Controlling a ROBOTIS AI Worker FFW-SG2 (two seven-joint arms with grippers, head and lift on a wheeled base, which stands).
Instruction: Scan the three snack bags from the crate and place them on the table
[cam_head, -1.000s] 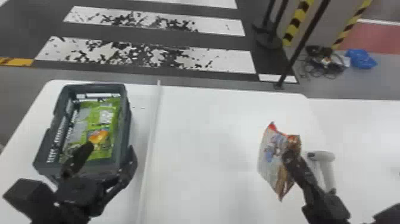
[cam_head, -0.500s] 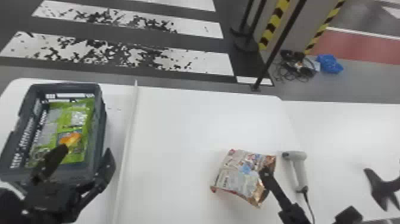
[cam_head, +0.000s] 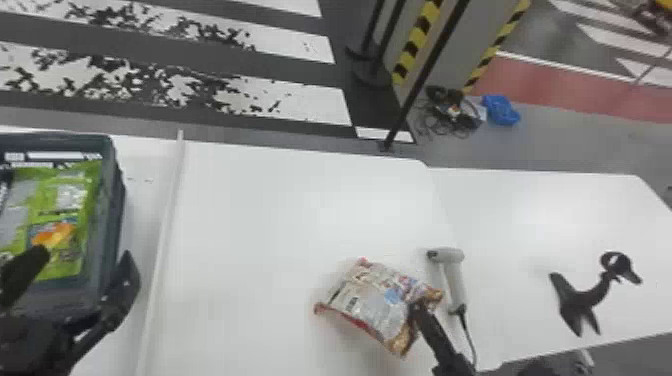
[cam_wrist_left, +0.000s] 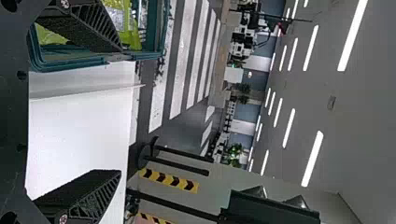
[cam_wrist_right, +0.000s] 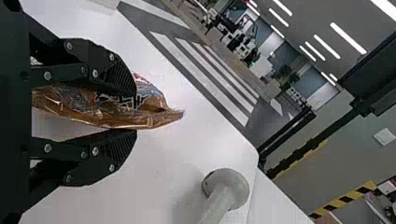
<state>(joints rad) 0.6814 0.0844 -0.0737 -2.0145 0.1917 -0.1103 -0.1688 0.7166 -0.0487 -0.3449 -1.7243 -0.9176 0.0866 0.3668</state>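
One snack bag (cam_head: 372, 300) sits low over the table (cam_head: 260, 240) near the scanner (cam_head: 454, 275), pinched by the right gripper (cam_wrist_right: 136, 111), fingers narrowly parted; its code should be presented flat, uncreased; left gripper (cam_wrist_left: 121, 111) wide open, empty, beside the crate (cam_head: 114, 215).

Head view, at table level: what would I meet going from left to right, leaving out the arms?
Crate → white divider strip → snack bag → handheld scanner → black stand
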